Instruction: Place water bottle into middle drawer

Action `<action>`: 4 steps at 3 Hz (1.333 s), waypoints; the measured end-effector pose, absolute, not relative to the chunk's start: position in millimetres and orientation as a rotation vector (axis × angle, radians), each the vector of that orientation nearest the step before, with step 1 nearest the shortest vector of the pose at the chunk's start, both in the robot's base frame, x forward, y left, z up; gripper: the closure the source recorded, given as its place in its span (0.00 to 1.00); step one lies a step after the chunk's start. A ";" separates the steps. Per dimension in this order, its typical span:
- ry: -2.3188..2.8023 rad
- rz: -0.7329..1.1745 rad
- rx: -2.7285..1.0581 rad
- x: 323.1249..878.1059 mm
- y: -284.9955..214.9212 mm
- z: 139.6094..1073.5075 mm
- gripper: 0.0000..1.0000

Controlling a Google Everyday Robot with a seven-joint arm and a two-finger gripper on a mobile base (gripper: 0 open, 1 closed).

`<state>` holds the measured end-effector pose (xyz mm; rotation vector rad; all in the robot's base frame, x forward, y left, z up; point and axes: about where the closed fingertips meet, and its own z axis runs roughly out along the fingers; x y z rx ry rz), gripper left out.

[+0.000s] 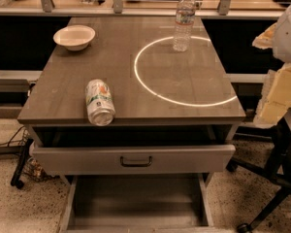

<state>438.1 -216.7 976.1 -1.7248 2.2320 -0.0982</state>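
The water bottle is clear with a white cap and a pale label. It stands upright at the back right of the table top, on the rim of a bright ring of light. The middle drawer is pulled out below, a wide grey tray with a bare flat floor. My gripper shows as pale white and yellowish parts at the right edge of the view. It is beside the table, well apart from the bottle and above and to the right of the drawer. It holds nothing that I can see.
A green-white drink can lies on its side near the table's front left edge. A cream bowl sits at the back left. The upper drawer, with a dark handle, is slightly pulled out. A black chair base stands at the right.
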 end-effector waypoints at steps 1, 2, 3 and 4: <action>2.232 -0.098 -1.725 438.1 -216.7 976.2 0.00; 2.213 -0.070 -1.675 465.0 -214.4 967.6 0.00; 2.108 -0.059 -1.584 554.9 -196.3 959.1 0.00; 1.987 -0.077 -1.505 627.0 -175.6 974.9 0.00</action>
